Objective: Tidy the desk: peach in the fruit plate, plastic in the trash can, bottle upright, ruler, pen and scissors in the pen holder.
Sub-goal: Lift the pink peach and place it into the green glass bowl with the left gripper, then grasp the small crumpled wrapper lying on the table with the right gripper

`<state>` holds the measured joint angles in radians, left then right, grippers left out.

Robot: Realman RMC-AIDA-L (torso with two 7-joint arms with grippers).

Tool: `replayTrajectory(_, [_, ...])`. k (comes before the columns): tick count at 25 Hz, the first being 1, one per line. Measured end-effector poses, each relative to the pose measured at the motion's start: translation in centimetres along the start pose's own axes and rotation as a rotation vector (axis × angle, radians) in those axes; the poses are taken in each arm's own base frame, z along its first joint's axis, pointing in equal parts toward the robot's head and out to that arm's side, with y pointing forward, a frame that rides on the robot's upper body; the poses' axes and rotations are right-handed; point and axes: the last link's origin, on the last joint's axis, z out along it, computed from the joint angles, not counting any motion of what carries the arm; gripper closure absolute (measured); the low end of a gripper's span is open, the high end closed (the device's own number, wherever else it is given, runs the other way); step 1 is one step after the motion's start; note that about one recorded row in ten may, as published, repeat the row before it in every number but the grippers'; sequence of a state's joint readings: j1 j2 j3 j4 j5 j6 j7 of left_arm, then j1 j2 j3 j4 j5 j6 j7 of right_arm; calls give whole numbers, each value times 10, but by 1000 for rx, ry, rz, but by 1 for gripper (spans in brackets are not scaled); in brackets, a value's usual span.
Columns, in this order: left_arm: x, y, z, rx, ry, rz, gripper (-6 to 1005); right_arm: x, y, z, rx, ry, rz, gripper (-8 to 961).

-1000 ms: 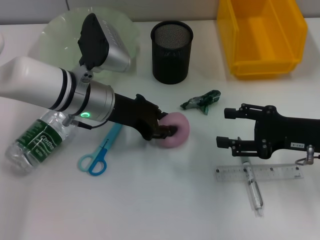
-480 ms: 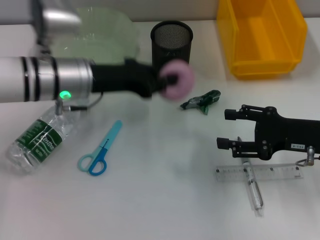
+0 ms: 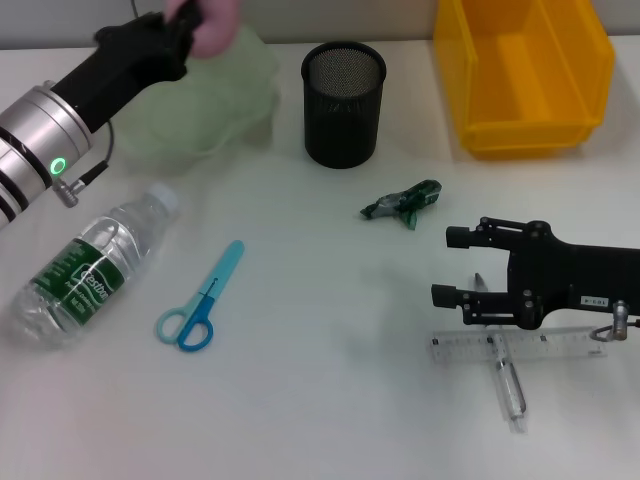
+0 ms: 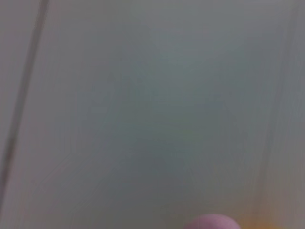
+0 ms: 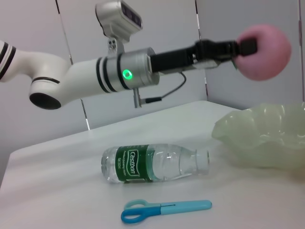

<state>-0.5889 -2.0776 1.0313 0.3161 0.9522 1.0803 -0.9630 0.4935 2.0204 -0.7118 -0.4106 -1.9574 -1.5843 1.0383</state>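
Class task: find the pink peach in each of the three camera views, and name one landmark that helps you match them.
Head view: peach at the top edge, held in the left gripper over the fruit plate.
Left wrist view: a pink sliver at the bottom edge.
Right wrist view: upper right, above the plate.
Shared landmark: the fruit plate.

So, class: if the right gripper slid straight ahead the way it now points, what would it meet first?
Probably the scissors: the right gripper points across the desk toward them, with bare table between. The bottle lies beyond. Height is unclear, so it might pass above.
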Motion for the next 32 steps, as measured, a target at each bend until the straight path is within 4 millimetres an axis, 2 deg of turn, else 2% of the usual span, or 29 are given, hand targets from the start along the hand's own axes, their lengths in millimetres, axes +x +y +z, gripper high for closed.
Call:
replayTrajectory(4, [-12, -12, 6, 106, -72, 73, 945, 0, 2, 0, -6, -4, 2, 247])
replayTrajectory(16, [-19, -23, 9, 198, -132, 89, 718, 1, 6, -1, -18, -14, 10, 253])
replayTrajectory(22, [-19, -20, 7, 175, -112, 49, 471, 1, 5, -1, -12, -20, 12, 256])
replayTrajectory(23, [-17, -17, 5, 146, -98, 23, 432, 0, 5, -1, -10, -23, 14, 257])
replayTrajectory(24, [-13, -7, -1, 43, -76, -28, 393, 0, 4, -2, -6, -30, 17, 257])
replayTrajectory(25, [-13, -7, -1, 43, -76, -28, 353, 0, 4, -2, -6, -30, 17, 258])
replayTrajectory(28, [-6, 15, -13, -163, -79, -55, 252, -3, 2, -4, 11, -49, 21, 260])
replayTrajectory(29, [-3, 29, -26, -301, -101, -50, 228, -5, 0, -4, 16, -58, 26, 260])
replayTrajectory(31, [-3, 34, -31, -355, -112, -46, 181, -6, 0, -4, 16, -61, 30, 261])
replayTrajectory(32, [-3, 46, -47, -483, -153, -29, 158, -9, -1, -5, 9, -67, 41, 262])
